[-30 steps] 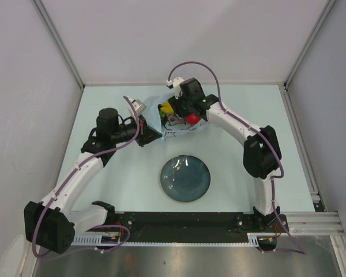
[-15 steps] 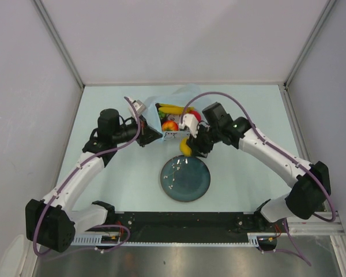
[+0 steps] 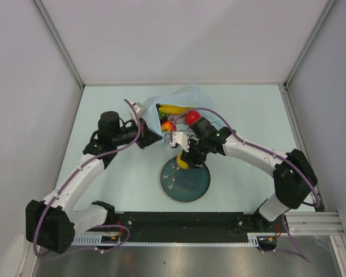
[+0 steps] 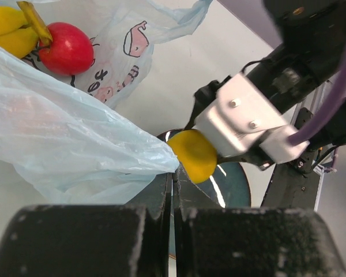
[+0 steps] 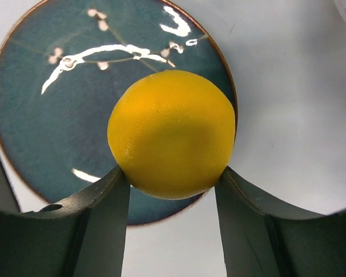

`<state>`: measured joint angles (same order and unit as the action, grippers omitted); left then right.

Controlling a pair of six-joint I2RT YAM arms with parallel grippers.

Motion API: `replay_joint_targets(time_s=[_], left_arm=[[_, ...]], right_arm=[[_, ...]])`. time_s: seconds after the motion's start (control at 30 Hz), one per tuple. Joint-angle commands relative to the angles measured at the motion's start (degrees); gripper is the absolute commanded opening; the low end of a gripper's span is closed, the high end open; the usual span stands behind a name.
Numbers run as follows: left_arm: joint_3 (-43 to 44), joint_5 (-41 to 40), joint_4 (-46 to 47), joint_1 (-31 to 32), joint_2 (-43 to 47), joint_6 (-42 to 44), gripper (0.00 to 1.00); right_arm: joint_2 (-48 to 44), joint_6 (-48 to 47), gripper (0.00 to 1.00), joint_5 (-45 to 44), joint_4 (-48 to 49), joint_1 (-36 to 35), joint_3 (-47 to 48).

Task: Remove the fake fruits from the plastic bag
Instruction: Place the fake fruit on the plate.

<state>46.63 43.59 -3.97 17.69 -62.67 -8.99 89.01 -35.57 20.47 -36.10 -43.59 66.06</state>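
My right gripper (image 3: 184, 160) is shut on the yellow round fruit (image 5: 172, 134) and holds it above the far edge of the dark teal plate (image 5: 40, 121). The fruit also shows in the top view (image 3: 183, 161) and in the left wrist view (image 4: 193, 154). My left gripper (image 3: 151, 133) is shut on a fold of the light-blue plastic bag (image 4: 69, 144), holding its edge up. In the bag (image 3: 181, 95) lie the yellow banana bunch (image 3: 173, 109), the red apple (image 3: 192, 117) and the orange fruit (image 3: 168, 125). In the left wrist view the apple (image 4: 68, 48) and bananas (image 4: 8, 29) show at top left.
The teal plate (image 3: 187, 184) lies on the pale table in front of the bag, near the middle. The right arm (image 3: 254, 153) reaches across from the right. Grey walls (image 3: 23, 86) enclose the table on three sides.
My right gripper has left the bag with the yellow round fruit and carried it toward me, now over the plate's far edge. The left gripper has kept its hold on the bag.
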Motion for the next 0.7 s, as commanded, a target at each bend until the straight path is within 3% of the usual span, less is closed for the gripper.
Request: replay_joint_targets(time_s=[0.0, 0.23, 0.33, 0.47, 0.67], left_arm=[[-1.28, -0.70, 1.86, -0.38, 2.38, 0.12, 0.00], [-1.46, -0.53, 1.24, -0.47, 3.44, 0.29, 0.00], [-1.54, -0.61, 1.59, -0.47, 3.35, 0.29, 0.00], [-1.28, -0.62, 1.59, -0.47, 2.82, 0.29, 0.00], [-1.54, -0.70, 2.21, -0.55, 2.82, -0.15, 0.00]], right_arm=[[5.11, -0.90, 0.14, -0.96, 6.56, -0.97, 0.56], [8.28, -2.30, 0.17, -1.40, 8.41, -2.55, 0.56], [8.90, -2.66, 0.33, -3.23, 8.93, -2.90, 0.12], [8.90, -2.05, 0.76, -4.82, 9.55, -3.16, -0.14], [7.49, -1.52, 0.79, -4.91, 9.03, -3.16, -0.14]])
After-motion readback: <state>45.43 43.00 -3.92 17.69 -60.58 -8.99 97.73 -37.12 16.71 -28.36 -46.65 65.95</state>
